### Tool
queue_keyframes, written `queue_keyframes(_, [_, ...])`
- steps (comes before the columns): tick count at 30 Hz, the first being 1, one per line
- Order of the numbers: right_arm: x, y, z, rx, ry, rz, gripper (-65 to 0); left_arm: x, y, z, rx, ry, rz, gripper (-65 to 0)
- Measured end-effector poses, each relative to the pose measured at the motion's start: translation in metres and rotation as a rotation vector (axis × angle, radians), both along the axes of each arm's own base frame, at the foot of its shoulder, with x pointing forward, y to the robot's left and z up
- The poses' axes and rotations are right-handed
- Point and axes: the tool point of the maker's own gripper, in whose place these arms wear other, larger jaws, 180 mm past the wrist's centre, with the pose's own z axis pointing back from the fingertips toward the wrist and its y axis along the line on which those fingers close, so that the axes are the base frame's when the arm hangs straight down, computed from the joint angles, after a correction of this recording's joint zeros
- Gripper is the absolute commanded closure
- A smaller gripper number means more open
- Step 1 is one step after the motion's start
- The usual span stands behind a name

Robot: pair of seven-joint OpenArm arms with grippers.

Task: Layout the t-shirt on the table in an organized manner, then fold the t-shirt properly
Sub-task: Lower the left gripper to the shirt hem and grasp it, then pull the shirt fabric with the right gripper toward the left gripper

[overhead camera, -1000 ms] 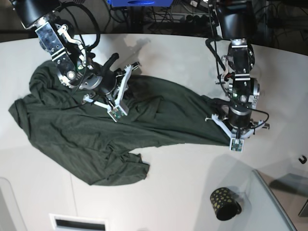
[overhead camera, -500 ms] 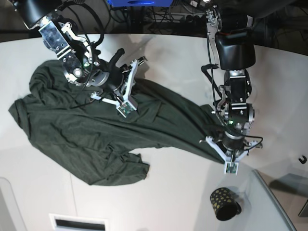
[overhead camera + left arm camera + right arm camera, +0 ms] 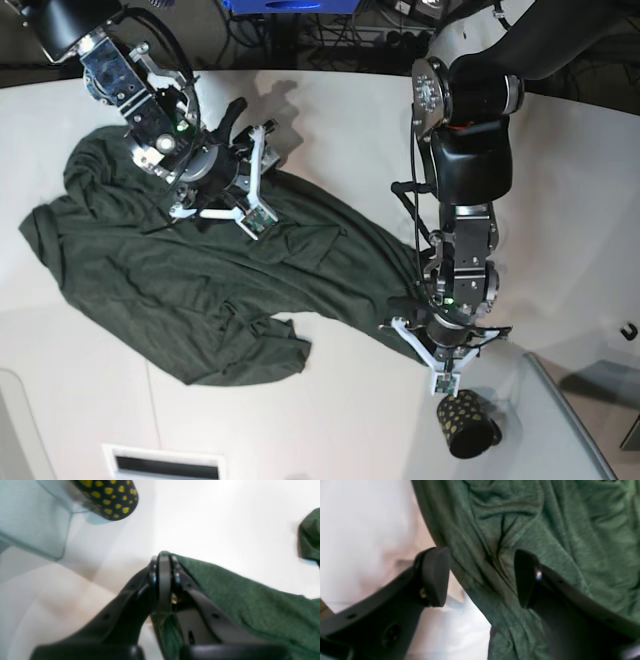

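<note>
The dark green t-shirt [image 3: 180, 290] lies crumpled across the left and middle of the white table [image 3: 340, 110]. One corner is stretched toward the front right. My left gripper [image 3: 443, 360] is shut on that corner; the left wrist view shows its jaws [image 3: 163, 557] pressed together with t-shirt [image 3: 237, 592] fabric pinched between them. My right gripper [image 3: 245, 190] hovers at the shirt's back edge. In the right wrist view its jaws [image 3: 480, 577] stand wide apart, straddling a ridge of the t-shirt [image 3: 545, 517] without gripping it, with bare table [image 3: 357, 517] to the left.
A small black cup with gold dots [image 3: 465, 423] lies just in front of the left gripper and shows again as the cup [image 3: 110, 497]. A clear panel [image 3: 560, 420] stands at the front right. A white slotted plate [image 3: 165, 462] sits at the front left.
The left arm has dragged the shirt's corner forward toward the cup. The right gripper has gone from shut to open and let go of the fabric.
</note>
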Motion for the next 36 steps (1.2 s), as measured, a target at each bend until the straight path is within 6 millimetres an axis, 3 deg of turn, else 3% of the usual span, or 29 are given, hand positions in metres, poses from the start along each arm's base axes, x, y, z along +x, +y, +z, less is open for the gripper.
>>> queue_keyframes(5, [-0.011, 0.023, -0.001, -0.055, -0.047, 0.089, -39.2, 0.008, -0.011, 0.008, -0.019, -0.02, -0.006, -44.9])
queue_keyframes(8, [-0.018, 0.035, -0.001, -0.053, -0.046, 0.134, -39.2, 0.009, -0.015, 0.01, -0.024, -0.025, -0.012, -57.1])
queue_keyframes(10, [-0.022, 0.04, -0.002, -0.052, -0.042, 0.154, -39.2, 0.005, -0.012, 0.014, -0.015, -0.043, -0.009, -58.9])
queue_keyframes(14, [-0.009, 0.049, -0.001, -0.046, -0.054, 0.161, -39.0, -0.03, 0.007, 0.017, 0.036, -0.087, 0.024, -55.9])
queue_keyframes(19, [0.003, 0.035, -0.02, -0.111, -0.025, 0.147, -36.6, -0.1, 0.018, -0.016, 0.077, -0.007, 0.038, -47.6])
queue_keyframes(22, [0.004, 0.029, -0.033, -0.135, 0.006, 0.137, -26.3, -0.134, 0.023, -0.026, 0.103, 0.018, 0.027, -39.3])
queue_keyframes(28, [0.009, 0.026, -0.045, -0.161, 0.031, 0.128, -4.8, -0.205, 0.057, -0.041, 0.21, 0.113, 0.033, -20.7])
queue_keyframes(30, [0.005, 0.031, -0.04, -0.15, 0.028, 0.131, 0.0, -0.224, 0.056, -0.046, 0.216, 0.14, -0.005, -15.0])
queue_keyframes(36, [-0.005, 0.051, 0.0, -0.072, -0.031, 0.148, -0.3, -0.272, 0.077, -0.061, 0.267, 0.24, -0.024, -1.0])
